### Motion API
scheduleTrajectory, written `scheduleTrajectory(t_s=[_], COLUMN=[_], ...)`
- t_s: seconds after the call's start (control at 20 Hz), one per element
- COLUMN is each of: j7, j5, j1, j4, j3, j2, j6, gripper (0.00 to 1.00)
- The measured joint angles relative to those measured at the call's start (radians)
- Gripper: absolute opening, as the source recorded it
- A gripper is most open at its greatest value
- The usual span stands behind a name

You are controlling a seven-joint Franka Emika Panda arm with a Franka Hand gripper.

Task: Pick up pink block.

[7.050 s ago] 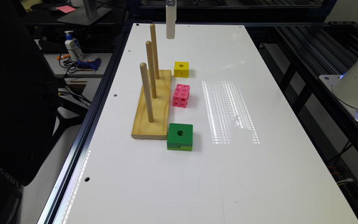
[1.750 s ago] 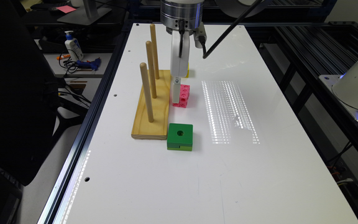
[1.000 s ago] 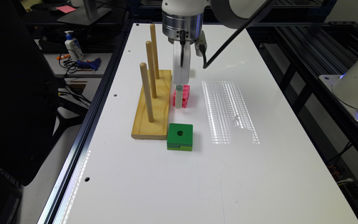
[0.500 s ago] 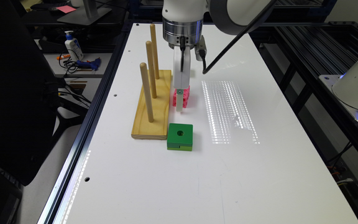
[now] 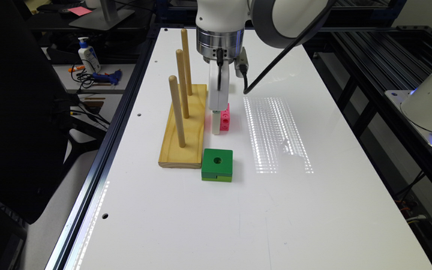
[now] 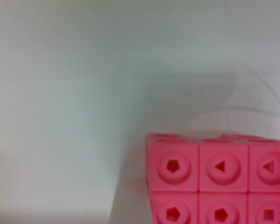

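The pink block (image 5: 225,120), made of snap-together cubes, rests on the white table (image 5: 238,217) beside the wooden peg board. In the wrist view the pink block (image 6: 219,186) is very close, and its faces with round recesses are plain to see. My gripper (image 5: 216,129) has come straight down from above. Its white tip reaches table level against the side of the block that faces the peg board. Most of the block is hidden behind the gripper in the exterior view.
A wooden base with three upright pegs (image 5: 184,138) stands close to the gripper, on the exterior view's left. A larger green block (image 5: 217,164) lies nearer the camera, at the base's corner. The table's left edge (image 5: 99,180) has a metal rail.
The gripper has sunk lower, from high above the table down to table level beside the pink block. The block has moved slightly.
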Motion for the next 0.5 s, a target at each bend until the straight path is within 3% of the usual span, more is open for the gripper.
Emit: scheduleTrajectory(t_s=[0.5], j7=[0.0], j5=[0.0], j1=[0.0], j4=[0.0], j3=[0.0], j2=[-0.019], j6=[-0.012], gripper=[0.0])
